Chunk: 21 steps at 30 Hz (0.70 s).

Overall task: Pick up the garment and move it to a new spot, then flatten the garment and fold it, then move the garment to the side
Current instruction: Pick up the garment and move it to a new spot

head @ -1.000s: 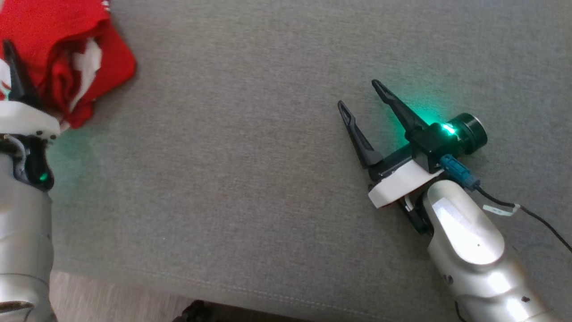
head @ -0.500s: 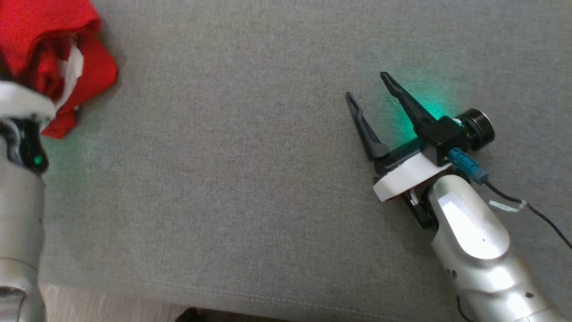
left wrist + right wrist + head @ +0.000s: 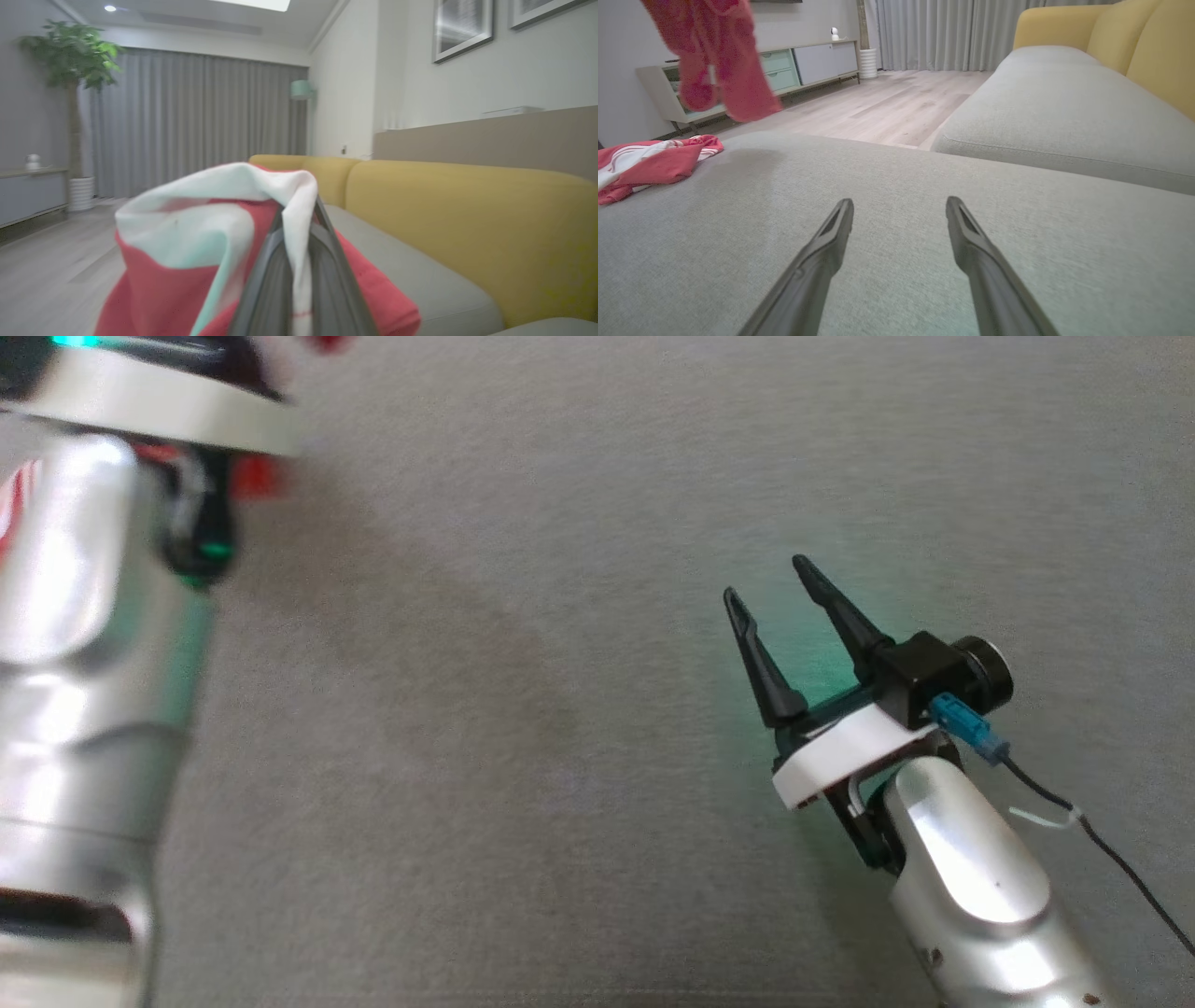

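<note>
The left tool (image 3: 302,219) is clamped on the red-and-white garment (image 3: 187,242), lifted clear of the grey sofa (image 3: 560,756) (cloth drapes over its tips). The right tool (image 3: 767,581) hovers open over the seat.

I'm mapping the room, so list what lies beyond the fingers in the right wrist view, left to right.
red and white cloth on the cushion → small white device on the cabinet → white planter → yellow sofa back
</note>
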Motion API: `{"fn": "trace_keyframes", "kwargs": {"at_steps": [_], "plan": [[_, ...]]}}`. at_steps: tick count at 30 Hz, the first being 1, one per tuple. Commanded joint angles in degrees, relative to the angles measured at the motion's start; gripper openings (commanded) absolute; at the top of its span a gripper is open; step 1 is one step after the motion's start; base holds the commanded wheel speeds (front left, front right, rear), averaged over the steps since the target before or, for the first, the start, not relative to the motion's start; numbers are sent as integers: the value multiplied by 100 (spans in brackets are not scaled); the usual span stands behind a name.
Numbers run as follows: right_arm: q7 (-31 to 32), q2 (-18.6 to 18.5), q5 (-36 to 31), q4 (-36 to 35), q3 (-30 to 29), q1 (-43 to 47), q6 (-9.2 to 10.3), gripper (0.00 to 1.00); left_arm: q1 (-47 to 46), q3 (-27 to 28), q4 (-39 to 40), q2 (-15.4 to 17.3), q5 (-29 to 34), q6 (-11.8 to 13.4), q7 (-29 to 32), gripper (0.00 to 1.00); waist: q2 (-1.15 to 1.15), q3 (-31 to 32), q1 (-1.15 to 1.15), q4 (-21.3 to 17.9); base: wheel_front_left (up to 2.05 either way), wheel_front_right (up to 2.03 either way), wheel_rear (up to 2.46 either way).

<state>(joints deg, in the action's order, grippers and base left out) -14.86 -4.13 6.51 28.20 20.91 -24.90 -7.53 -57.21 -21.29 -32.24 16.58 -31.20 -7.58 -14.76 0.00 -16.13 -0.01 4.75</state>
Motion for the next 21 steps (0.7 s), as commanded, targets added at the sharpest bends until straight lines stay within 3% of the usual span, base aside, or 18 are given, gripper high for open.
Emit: {"fn": "trace_keyframes", "kwargs": {"at_steps": [1,7,10,11,12,13,21], "plan": [[-14,114,54,-168,110,69,4,100,-177,11,281,132,-49,9,-22,0,0,377,1,-427,0,0,0],[-14,123,245,-234,133,232,4,100,115,-794,644,-450,-453,9,-22,0,0,627,1,-930,0,0,0],[-14,123,298,-244,88,306,4,100,494,-788,603,-817,-699,9,-22,0,0,665,1,-1102,0,0,0],[-14,123,320,-247,82,328,4,100,638,-821,545,-886,-706,9,-23,18,0,673,1,-1149,0,0,0],[-14,123,332,-247,66,352,4,100,796,-807,514,-969,-720,9,-23,78,0,674,1,-1174,0,0,0],[-14,124,342,-245,58,370,4,100,976,-861,418,-1025,-715,9,-23,100,0,670,1,-1200,0,0,0],[-14,124,337,-272,-138,479,4,100,2358,-231,-73,-1218,-175,106,-23,100,0,742,1,-1105,0,0,0]]}}
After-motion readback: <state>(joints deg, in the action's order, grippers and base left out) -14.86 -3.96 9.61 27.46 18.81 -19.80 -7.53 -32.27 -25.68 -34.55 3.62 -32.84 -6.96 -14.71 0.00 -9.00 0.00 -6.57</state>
